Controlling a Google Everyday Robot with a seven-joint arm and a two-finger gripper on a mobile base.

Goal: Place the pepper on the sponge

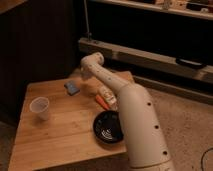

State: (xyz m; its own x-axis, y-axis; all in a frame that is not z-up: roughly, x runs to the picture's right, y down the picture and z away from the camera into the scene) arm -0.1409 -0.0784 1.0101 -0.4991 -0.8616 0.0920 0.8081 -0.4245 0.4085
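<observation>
Lying beside arm, pepper, sponge apart, pincer closed, hidden by arm

Wooden table, speckled floor, dark wall, dim light.

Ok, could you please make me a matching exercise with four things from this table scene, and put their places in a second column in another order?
Things
1. clear plastic cup
2. sponge
3. pepper
4. gripper

Places
A. lying on the wooden table, just behind the black bowl, beside the white arm
B. shut, at the arm's far end, over the back of the table, close to the sponge
C. standing upright near the table's left edge in the view
D. flat on the table toward its back, left of the arm

Pairs: 1-C, 2-D, 3-A, 4-B
</observation>
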